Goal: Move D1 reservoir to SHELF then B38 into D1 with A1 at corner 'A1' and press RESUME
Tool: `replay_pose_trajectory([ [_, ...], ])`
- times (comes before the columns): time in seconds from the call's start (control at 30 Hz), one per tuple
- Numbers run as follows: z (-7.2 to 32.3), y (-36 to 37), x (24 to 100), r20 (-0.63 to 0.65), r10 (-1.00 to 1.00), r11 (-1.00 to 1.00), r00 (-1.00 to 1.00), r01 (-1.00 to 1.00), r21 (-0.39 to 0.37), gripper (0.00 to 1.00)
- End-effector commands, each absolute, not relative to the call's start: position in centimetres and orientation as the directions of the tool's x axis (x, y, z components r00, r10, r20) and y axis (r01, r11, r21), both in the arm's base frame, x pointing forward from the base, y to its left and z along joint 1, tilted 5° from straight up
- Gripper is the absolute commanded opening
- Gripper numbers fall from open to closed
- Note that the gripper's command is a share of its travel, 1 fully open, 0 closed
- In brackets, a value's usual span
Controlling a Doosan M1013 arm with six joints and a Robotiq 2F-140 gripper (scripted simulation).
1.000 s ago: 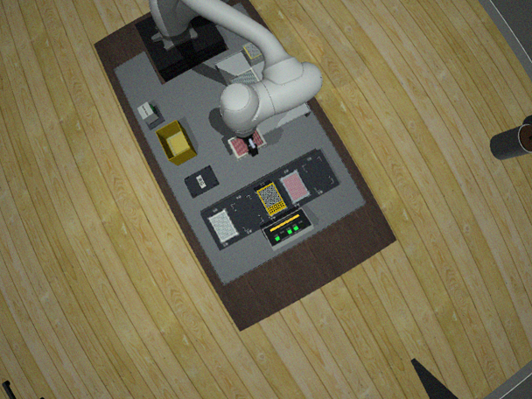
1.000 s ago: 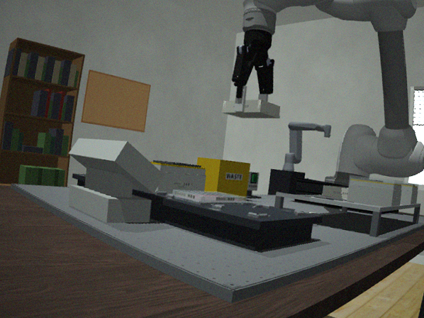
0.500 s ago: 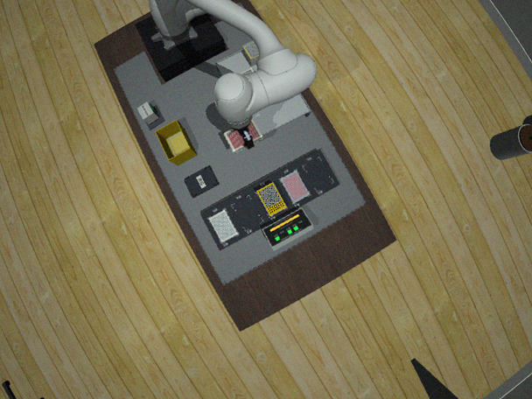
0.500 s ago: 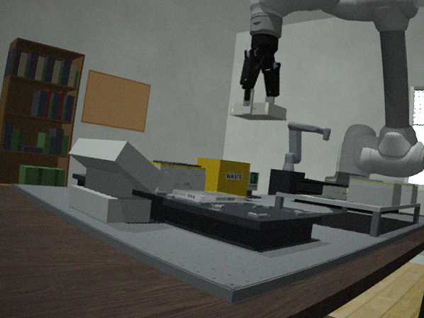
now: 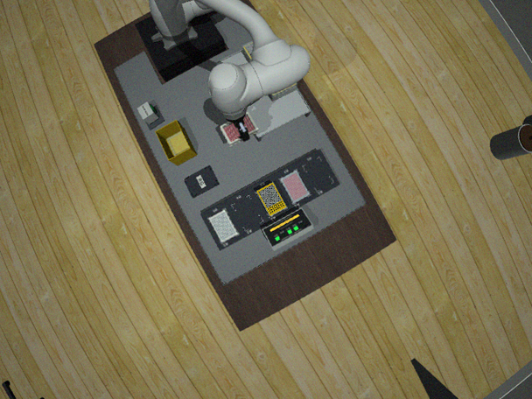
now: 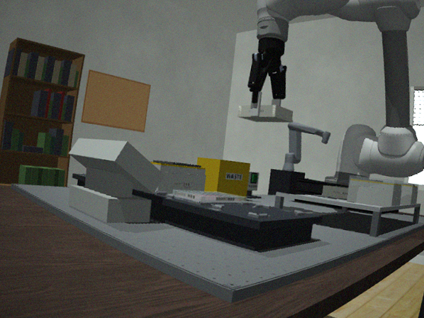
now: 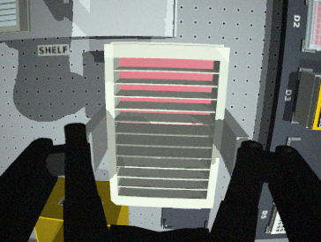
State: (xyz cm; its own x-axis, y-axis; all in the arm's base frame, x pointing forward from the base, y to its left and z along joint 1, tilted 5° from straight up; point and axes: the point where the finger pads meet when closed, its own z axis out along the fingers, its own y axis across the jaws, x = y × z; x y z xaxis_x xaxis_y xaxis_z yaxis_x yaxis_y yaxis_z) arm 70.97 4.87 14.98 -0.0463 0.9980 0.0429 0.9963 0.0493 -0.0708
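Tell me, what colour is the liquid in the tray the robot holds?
Pink, in the reservoir; wrist view shows it best.

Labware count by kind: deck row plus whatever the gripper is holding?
Well plates: 2, pink plate and white plate
Tip racks: 1, yellow tip rack
Reservoirs: 1, reservoir held in the gripper, off the deck
Total: 4

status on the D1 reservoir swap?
Done: the old reservoir is out of D1, whose brackets stand bare. In hand: the gripper holds it, partly filled with pink liquid, high above the grey mat near the SHELF. Left: set it down there, load B38, press RESUME.
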Motion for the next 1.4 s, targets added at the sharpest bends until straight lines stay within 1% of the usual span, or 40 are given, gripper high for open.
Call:
replay_pose_trajectory([
  [0.0,15.0,4.8,70.6,0.043,0.998,0.049,-0.046,0.996,-0.071,0.00],
  [0.8,15.3,4.6,66.1,0.043,0.998,0.049,-0.046,0.996,-0.071,0.00],
  [1.37,15.5,8.1,65.9,0.043,0.998,0.049,-0.046,0.996,-0.071,0.00],
])
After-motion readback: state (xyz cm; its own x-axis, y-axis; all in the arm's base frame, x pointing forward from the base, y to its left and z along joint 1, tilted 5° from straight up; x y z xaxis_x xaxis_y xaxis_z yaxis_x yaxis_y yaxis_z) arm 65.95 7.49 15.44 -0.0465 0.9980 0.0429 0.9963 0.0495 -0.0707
